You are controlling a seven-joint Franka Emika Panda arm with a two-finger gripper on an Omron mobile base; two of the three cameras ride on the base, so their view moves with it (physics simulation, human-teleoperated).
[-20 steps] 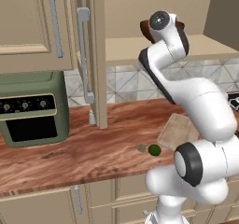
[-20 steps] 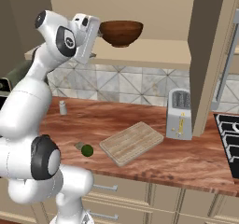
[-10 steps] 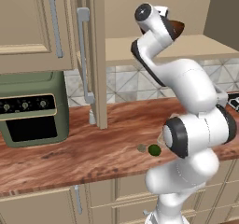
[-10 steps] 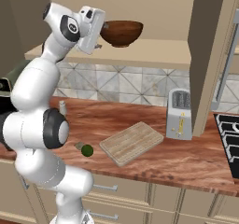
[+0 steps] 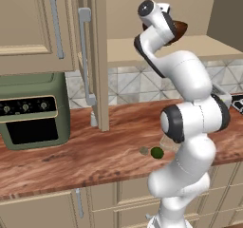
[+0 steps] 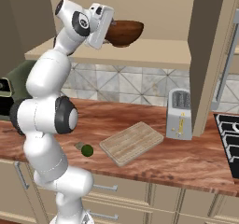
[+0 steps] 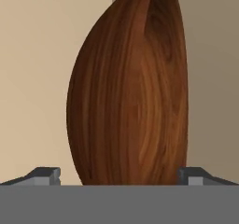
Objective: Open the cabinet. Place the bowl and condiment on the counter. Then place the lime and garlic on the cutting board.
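Bowl point(image 7: 130, 92) between spread fingers point(image 7: 46, 175), no writing.

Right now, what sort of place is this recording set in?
A rendered home kitchen, it seems: a wood-grain counter with a toaster and cutting board, an open wall cabinet holding a wooden bowl, and tiled backsplash behind.

arm swung closer to the cabinet shelf, open claw point(image 7: 119, 176) now reaching the bowl point(image 6: 123, 31), fingertips flanking it
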